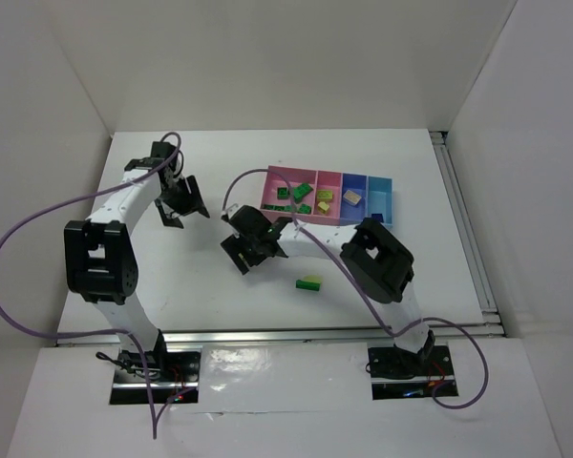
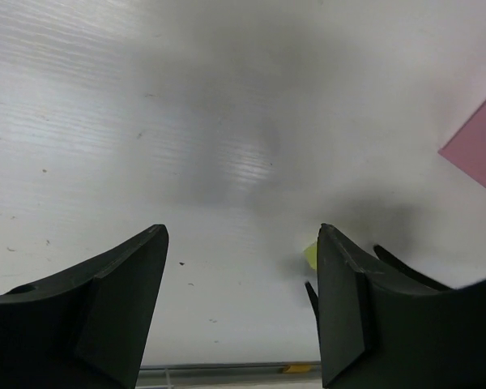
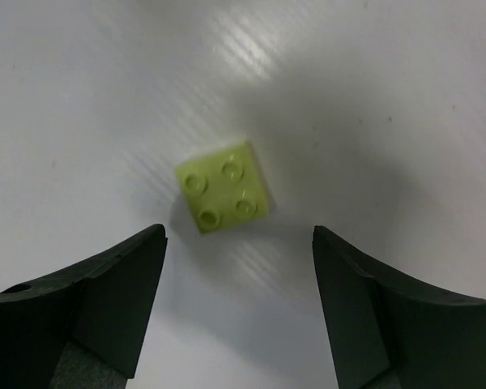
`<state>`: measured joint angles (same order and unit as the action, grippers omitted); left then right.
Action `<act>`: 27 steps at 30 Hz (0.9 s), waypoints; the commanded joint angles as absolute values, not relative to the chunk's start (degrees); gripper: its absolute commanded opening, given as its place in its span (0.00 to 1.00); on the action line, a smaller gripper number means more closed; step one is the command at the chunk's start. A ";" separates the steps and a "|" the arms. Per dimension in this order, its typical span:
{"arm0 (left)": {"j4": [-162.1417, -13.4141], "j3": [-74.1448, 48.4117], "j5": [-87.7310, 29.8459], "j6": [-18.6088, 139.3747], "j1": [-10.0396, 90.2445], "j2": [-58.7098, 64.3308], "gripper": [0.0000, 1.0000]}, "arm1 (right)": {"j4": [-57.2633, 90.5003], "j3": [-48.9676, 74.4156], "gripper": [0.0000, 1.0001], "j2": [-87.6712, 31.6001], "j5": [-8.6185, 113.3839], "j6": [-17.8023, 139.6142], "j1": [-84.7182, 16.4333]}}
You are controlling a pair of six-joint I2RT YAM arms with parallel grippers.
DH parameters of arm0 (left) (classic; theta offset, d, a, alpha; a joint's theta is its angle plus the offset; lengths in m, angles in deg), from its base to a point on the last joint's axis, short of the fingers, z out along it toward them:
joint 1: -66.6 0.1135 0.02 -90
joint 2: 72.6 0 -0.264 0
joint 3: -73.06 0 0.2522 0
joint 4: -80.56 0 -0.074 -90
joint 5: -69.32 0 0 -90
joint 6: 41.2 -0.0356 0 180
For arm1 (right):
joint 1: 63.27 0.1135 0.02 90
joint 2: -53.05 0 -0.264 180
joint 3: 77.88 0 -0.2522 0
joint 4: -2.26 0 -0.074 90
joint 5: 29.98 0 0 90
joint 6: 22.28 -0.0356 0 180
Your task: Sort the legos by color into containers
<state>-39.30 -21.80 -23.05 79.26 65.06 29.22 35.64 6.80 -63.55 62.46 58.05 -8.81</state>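
Observation:
A lime-yellow lego (image 3: 224, 197) with four studs lies flat on the white table, just ahead of my right gripper (image 3: 239, 235). That gripper is open, and nothing is between its fingers. From above, the right gripper (image 1: 251, 243) hovers left of the containers (image 1: 367, 221) and hides that brick. My left gripper (image 1: 181, 200) is open and empty over bare table (image 2: 241, 235); a lime-yellow sliver (image 2: 310, 255) peeks beside its right finger. A green and lime pair of legos (image 1: 309, 282) lies on the table. Green legos (image 1: 303, 191) sit in the left pink bin, yellow ones (image 1: 325, 197) in the second, a tan one (image 1: 351, 197) in the dark blue bin.
The cyan bin (image 1: 380, 200) ends the row on the right. A pink bin corner (image 2: 482, 154) shows at the right edge of the left wrist view. Purple cables (image 1: 38, 229) loop off both arms. White walls enclose the table on three sides.

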 commanded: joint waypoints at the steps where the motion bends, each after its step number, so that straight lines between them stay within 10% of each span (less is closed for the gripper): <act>1: -38.92 -20.95 -26.83 80.18 64.23 26.37 0.77 | 31.67 1.62 0.79 -67.00 64.94 60.07 -8.95; 13: -39.44 -19.89 -27.44 79.13 64.23 25.84 0.77 | 31.57 0.99 0.27 -63.51 69.60 58.93 -8.95; 27: -41.90 -18.83 -29.73 78.60 62.56 26.37 0.76 | 40.71 11.64 0.29 -43.18 80.50 43.65 -31.88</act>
